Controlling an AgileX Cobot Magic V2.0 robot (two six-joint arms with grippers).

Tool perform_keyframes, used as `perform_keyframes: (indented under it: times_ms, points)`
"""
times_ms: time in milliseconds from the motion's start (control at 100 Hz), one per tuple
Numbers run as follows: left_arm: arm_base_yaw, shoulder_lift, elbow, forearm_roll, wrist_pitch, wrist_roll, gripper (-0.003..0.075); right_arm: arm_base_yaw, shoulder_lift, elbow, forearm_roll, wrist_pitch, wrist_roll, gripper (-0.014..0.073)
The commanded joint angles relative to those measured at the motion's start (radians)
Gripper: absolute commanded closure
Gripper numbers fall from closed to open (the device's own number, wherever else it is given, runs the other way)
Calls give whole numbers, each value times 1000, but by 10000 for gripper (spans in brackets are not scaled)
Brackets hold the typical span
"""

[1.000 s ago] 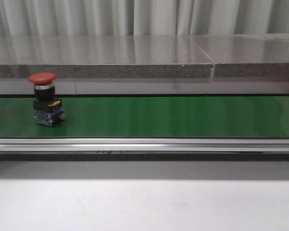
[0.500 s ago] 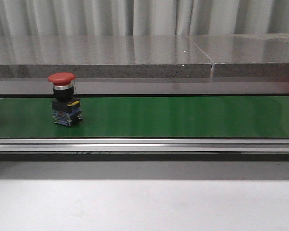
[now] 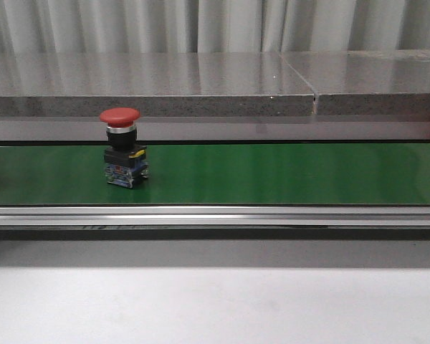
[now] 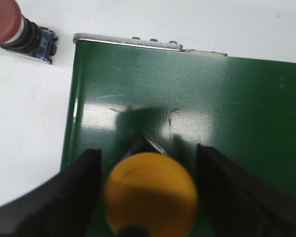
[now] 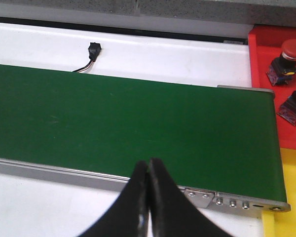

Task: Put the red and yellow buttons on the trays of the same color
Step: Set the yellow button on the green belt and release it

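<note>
A red button (image 3: 122, 149) stands upright on the green belt (image 3: 287, 172), left of centre; neither gripper shows in the front view. In the left wrist view, my left gripper (image 4: 149, 190) is opening over a yellow button (image 4: 150, 195), its dark fingers (image 4: 81, 190) flanking the cap over the belt's end (image 4: 212, 98). My right gripper (image 5: 149, 165) is shut and empty above the belt's near rail. The red tray (image 5: 259, 47) past the belt's end holds two red buttons (image 5: 285, 57). A yellow tray (image 5: 286, 197) lies beside it.
Another red button (image 4: 19, 29) stands upright on the white table off the belt's end. A small black connector with a wire (image 5: 92, 51) rests on the white surface behind the belt. A grey stone ledge (image 3: 201, 86) runs behind the belt.
The red button has travelled rightward along the belt, staying upright. Nothing else in the front view moved.
</note>
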Motion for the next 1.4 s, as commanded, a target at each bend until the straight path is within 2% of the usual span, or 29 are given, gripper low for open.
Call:
perform_keyframes:
  times_ms: [0, 30, 80, 440, 810, 1020, 1390]
  points:
    - [-5, -49, -25, -11, -48, -1, 116, 2, -4, -27, 12, -60, -7, 660]
    - [-5, -49, -25, -13, -50, -1, 77, 2, -4, -27, 12, -60, -7, 660]
    - [-5, -49, -25, -15, -55, -1, 56, 2, -4, -27, 12, -60, -7, 660]
    - [-15, -73, -102, -36, -71, 25, 58, 2, -4, -27, 12, -60, -7, 660]
    - [-132, -307, -78, -36, -150, 51, 58, 2, -4, -27, 12, -60, -7, 660]
    - [-156, -502, 52, -38, -183, 51, 58, 2, -4, -27, 12, -60, -7, 660]
    - [-156, -941, 423, -42, -218, 51, 66, 2, -4, -27, 12, -60, -7, 660]
